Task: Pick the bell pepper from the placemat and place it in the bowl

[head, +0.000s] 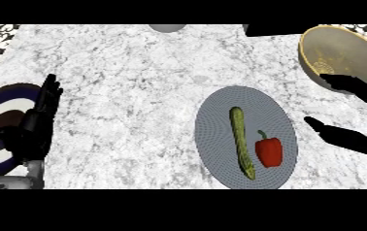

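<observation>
Head view gives you a steep look down on a white-and-grey marbled counter (143, 79). The red bell pepper (269, 151) lies on the grey oval placemat (219, 128), in the mat's right half at about 4 o'clock from the mat's centre, its green stem pointing up the view. Just beside it, toward 9 o'clock, a long green vegetable (242, 142) lies lengthwise on the same mat, apart from the pepper. The bowl (315, 55), tan with a pale rim, sits at about 1 o'clock from the mat, near the view's right edge, and nothing shows inside it. Your right hand (344, 138) comes in from the right edge at 3 o'clock of the pepper; its fingers and thumb are spread apart and hold nothing, with one dark part lying over the bowl's lower rim and the other reaching toward the mat's right edge without touching the pepper. Your left hand (36, 123) rests at the view's left edge, fingers straight and pointing up, over a round plate with dark blue and white rings (7, 104). A grey round object (167, 28) shows partly at 12 o'clock, cut by the view's top edge.
</observation>
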Robot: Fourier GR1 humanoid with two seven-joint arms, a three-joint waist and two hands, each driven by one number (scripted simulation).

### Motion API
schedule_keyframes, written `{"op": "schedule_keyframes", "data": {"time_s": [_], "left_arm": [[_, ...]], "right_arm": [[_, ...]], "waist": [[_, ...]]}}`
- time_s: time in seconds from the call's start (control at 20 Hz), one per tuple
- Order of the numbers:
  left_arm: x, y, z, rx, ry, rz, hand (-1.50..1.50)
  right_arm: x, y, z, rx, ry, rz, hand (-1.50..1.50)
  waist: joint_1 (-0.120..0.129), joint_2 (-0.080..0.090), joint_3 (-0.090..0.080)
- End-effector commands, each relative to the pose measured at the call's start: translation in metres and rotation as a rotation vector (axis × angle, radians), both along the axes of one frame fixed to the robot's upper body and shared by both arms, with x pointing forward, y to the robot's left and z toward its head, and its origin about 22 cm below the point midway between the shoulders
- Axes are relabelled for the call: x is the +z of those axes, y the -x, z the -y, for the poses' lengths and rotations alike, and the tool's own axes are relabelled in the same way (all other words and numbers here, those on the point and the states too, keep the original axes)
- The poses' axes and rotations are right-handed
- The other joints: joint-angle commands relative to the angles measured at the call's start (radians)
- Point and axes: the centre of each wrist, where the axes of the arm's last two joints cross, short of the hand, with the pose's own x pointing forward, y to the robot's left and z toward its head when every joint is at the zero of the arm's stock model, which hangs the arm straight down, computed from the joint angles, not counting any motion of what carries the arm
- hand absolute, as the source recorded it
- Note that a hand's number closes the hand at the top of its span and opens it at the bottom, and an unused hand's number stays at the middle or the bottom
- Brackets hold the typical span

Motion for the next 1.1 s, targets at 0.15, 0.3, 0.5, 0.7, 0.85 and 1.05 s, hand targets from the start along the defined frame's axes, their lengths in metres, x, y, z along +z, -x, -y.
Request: {"op": "schedule_keyframes", "data": {"time_s": [0.15,0.3,0.5,0.7,0.85,1.05], "left_arm": [[0.016,0.006,-0.027,0.05,-0.008,-0.046,0.0],[0.014,-0.007,-0.016,0.022,0.007,-0.034,0.0],[0.03,-0.014,0.005,-0.026,0.026,-0.042,0.0],[0.022,-0.01,-0.01,-0.03,0.008,-0.024,0.0],[0.031,-0.029,-0.006,-0.061,0.025,-0.02,0.0],[0.035,-0.033,-0.001,-0.061,0.027,-0.034,0.0]], "right_arm": [[-0.027,0.098,-0.017,-0.118,0.145,0.013,-1.5],[-0.014,0.129,-0.015,-0.184,0.175,0.034,-1.5],[0.013,0.142,-0.015,-0.247,0.181,0.011,-1.5],[0.057,0.141,-0.035,-0.233,0.212,-0.01,-1.5],[0.065,0.119,-0.04,-0.234,0.237,-0.043,-1.5],[0.077,0.098,-0.035,-0.165,0.388,-0.259,-1.5]], "waist": [[0.006,0.002,0.007],[0.028,0.013,0.007],[0.063,0.018,0.008],[0.077,0.021,0.007],[0.088,0.025,0.007],[0.102,0.029,0.006]]}}
